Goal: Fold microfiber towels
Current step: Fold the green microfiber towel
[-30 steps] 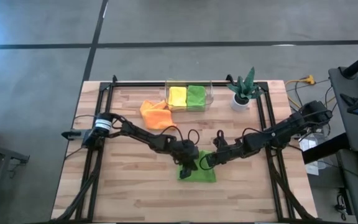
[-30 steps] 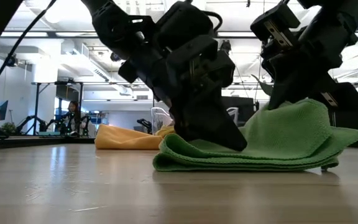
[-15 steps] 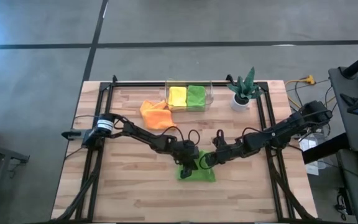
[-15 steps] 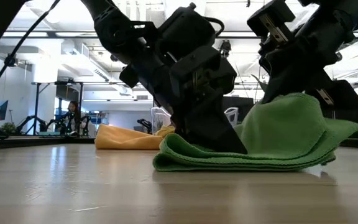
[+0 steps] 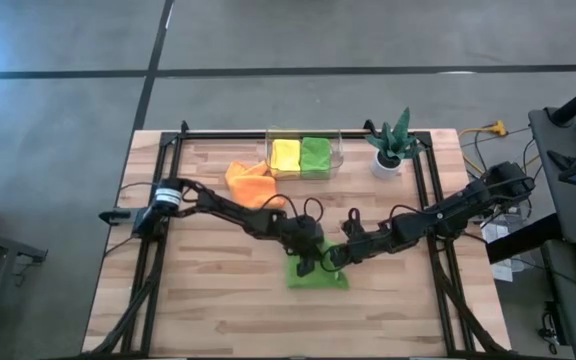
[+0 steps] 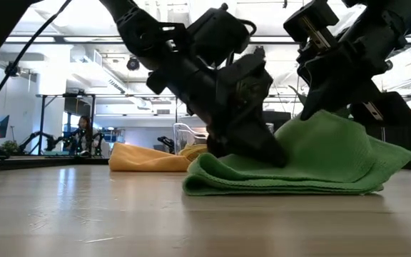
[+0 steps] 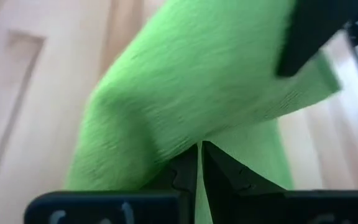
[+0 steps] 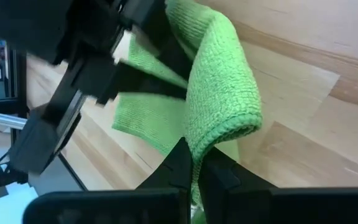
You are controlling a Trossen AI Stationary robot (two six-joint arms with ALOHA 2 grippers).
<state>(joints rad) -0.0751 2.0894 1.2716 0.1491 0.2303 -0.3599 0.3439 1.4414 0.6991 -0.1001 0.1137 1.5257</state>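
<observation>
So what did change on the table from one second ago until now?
Both claws, left claw and right claw, stay shut on the lime green microfiber towel; its raised fold rose slightly and its edge pulled in. The crumpled orange cloth stayed put.

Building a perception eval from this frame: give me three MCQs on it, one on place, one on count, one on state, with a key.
1. Where does the orange towel lie?
A. in the clear bin
B. on the table beside the clear bin
C. under the plant

2. How many towels sit in the clear bin?
A. one
B. two
C. four

3. How does the right gripper stand?
A. shut on the lime green towel
B. open above it
C. shut on the plant

Key: 1 B, it lies crumpled on bare wood left of the bin. 2 B, one yellow, one green. 3 A, the right wrist view shows a fold pinched between the fingers.
</observation>
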